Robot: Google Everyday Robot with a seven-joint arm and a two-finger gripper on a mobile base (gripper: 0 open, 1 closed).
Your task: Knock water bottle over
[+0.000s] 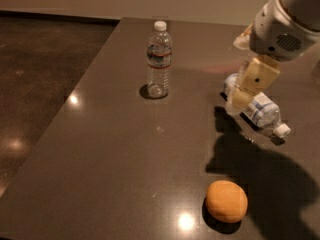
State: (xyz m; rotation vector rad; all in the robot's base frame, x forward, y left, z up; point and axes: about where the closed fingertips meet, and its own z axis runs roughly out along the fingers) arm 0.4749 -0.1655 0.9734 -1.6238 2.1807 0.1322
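Observation:
The water bottle [159,60] stands upright on the dark table [110,149], left of the middle toward the back. It is slim, clear and ribbed, with a white cap and a narrow label band with a red stripe. My gripper [234,105] hangs from the white arm at the right, above the table, well to the right of the water bottle and apart from it. It is in front of a fatter bottle lying on its side.
A fatter bottle with a white-and-blue label [260,111] lies on its side at the right, cap toward the front. An orange [226,200] sits near the front. The table's left edge drops to a dark floor [35,74].

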